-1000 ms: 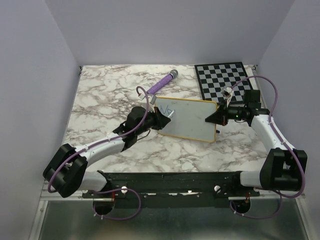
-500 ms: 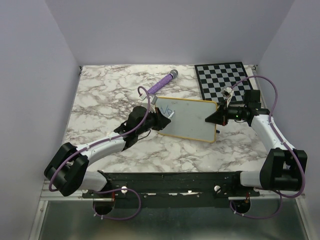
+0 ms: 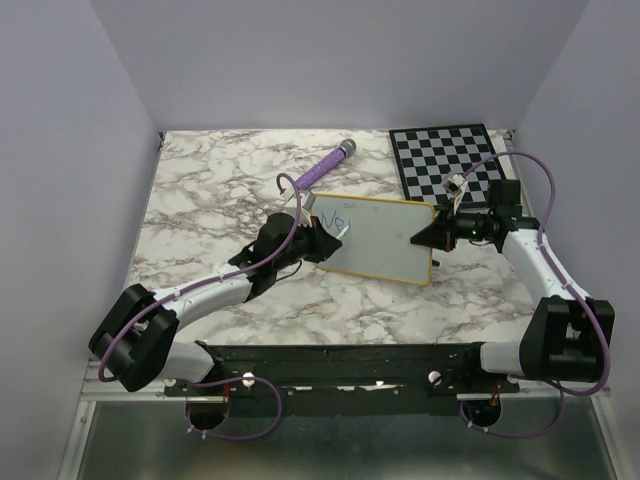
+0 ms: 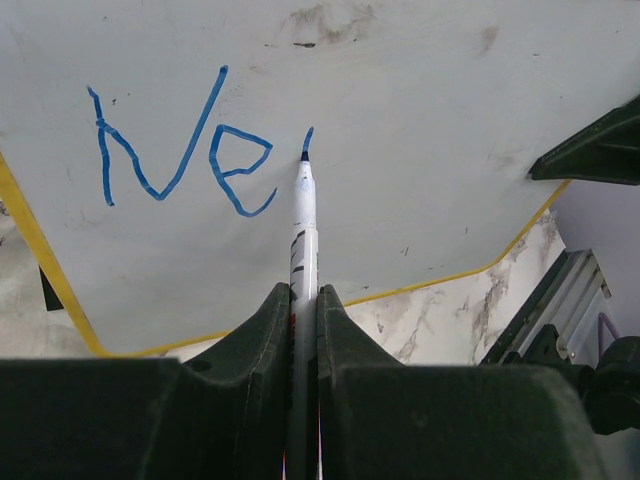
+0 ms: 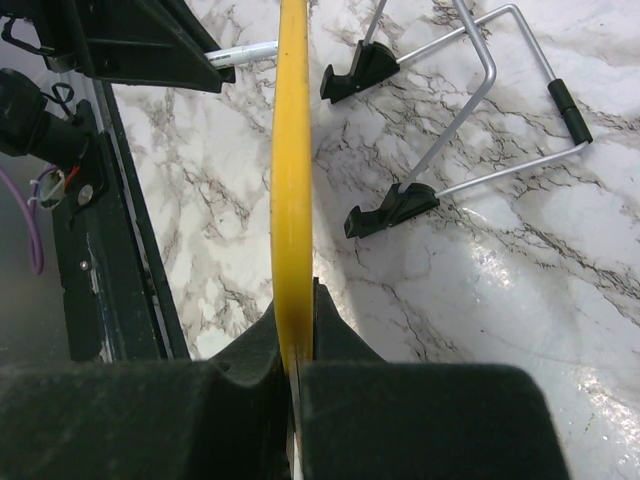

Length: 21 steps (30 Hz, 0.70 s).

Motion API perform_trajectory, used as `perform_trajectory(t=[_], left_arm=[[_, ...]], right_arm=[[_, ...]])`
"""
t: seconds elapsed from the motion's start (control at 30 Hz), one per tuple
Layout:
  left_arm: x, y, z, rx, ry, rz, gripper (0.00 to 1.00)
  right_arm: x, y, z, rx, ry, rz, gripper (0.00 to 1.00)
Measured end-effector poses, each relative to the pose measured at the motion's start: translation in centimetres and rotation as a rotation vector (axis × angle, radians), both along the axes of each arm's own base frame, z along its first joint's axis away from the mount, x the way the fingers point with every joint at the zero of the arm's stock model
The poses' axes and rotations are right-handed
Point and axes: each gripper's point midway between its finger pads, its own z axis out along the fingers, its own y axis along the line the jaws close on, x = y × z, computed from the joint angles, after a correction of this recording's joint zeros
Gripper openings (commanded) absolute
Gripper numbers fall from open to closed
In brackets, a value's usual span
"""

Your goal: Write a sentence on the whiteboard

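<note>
Slightly downward since a second ago, the left gripper has carried its pen along the whiteboard, and the sentence has grown: it now reads "Ne", with a short first stroke of a third letter just begun. The right arm has not moved.

The whiteboard is held up at a tilt by the right gripper, clear of a wire stand with black feet, near the middle of the marble table, a little to the right. The lettering sits in the board's far left corner.

The left gripper's jaws are closed tight on a white marker, which points straight out between them so its blue tip meets the board at the end of the new stroke.

The right gripper pinches the yellow frame on the board's right edge, jaws narrow around it. This looks meant to brace the board so that the pen's pressure does not push it back or tip it.

A checkered board lies at the far right, and a purple cylindrical object lies beyond the whiteboard, both untouched.
</note>
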Motion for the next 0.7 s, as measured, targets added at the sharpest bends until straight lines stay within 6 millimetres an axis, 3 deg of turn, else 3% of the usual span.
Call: perform_trajectory(t=[0.7], left_arm=[[-1.1,-0.5,-1.3,0.02,0.049,-0.037,0.0]], right_arm=[[0.0,0.0,0.0,0.0,0.002,-0.001,0.01]])
